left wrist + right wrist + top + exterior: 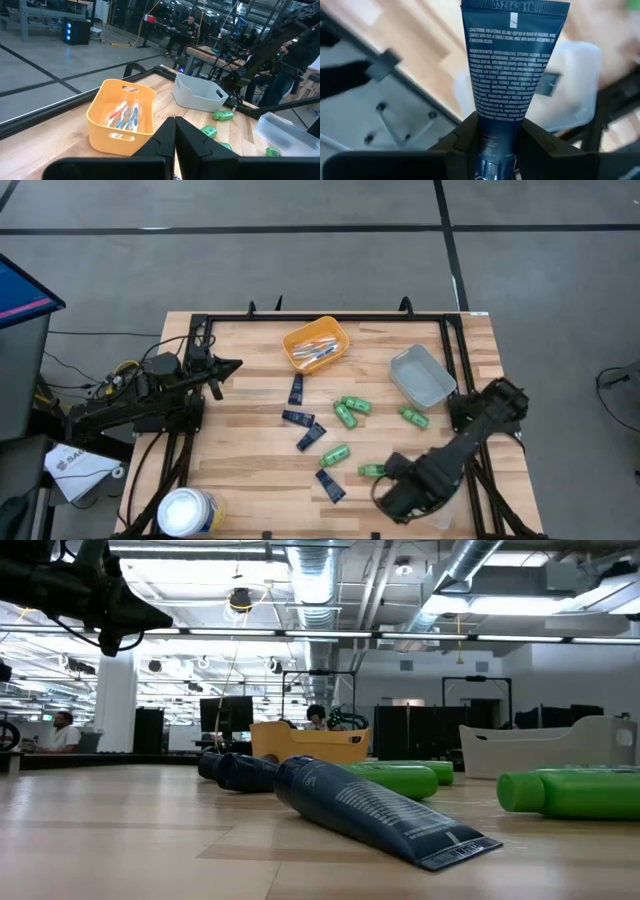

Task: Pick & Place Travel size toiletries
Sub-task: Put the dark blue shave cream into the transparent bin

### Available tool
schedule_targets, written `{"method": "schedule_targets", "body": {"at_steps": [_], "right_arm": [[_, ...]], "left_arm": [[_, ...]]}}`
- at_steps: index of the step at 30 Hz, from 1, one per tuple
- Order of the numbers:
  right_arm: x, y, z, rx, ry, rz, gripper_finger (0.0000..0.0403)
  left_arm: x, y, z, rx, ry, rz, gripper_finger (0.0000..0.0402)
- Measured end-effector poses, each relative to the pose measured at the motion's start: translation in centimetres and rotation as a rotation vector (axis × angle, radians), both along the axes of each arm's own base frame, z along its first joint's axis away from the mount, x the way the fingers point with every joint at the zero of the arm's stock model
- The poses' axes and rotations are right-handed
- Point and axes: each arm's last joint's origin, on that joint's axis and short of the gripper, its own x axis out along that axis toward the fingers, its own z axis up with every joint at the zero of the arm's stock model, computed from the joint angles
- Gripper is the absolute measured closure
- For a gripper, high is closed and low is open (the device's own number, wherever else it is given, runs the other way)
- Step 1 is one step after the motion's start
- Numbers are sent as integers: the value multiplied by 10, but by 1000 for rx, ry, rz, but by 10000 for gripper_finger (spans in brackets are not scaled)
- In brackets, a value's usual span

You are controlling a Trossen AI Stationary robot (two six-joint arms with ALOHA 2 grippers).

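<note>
— Held thing? Navy tube [514, 75], white small print down its face, crimped flat end uppermost in the right wrist view, silver neck at the bottom centre, down between the dark fingers.

— Grip? Right gripper [496, 150] pinching that navy tube near the neck, one finger either side. In the high view, sits at lower right [392, 498], arm bent back up toward the right edge of the table [250, 380], over a clear tray [570, 85].

— Other arm? Left gripper [232, 366] at left centre of the high view, arm held well above the table at its left edge, pointing right. Fingers pressed together, tips meeting [175, 131] in the left wrist view.

— Rest of the toiletries? Four more navy tubes [297, 389] in a loose line down the middle of the high view. Green bottles [346, 415] scattered centre-right, one green bottle [372, 470] just beside the right gripper. Toothbrushes [125, 115] in white, blue and pink lying inside the orange tray [340, 332] at upper centre.

— Anything else? Grey tray [405, 363] at right of centre. White tub [187, 513] at lower left. In the low view, one navy tube [380, 808] lying flat in the foreground, green bottles behind it.
</note>
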Motion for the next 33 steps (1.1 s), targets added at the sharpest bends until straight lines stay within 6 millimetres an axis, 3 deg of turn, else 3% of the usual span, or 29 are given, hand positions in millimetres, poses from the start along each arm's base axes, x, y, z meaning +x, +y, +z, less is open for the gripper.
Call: {"method": "schedule_targets", "body": {"at_steps": [8, 18, 24, 33], "right_arm": [[-27, 21, -20, -69, 34, -97, 310], [-45, 45, -57, -42, 16, -159, 310], [-56, 53, -69, -63, 45, -136, 310], [-56, 56, -81, -5, 24, -95, 310]], "left_arm": [[0, 0, 0, 1, -2, 3, 400], [0, 0, 0, 1, -2, 2, 400], [0, 0, 0, 1, -2, 2, 400], [0, 0, 0, 1, -2, -1, 400]]}}
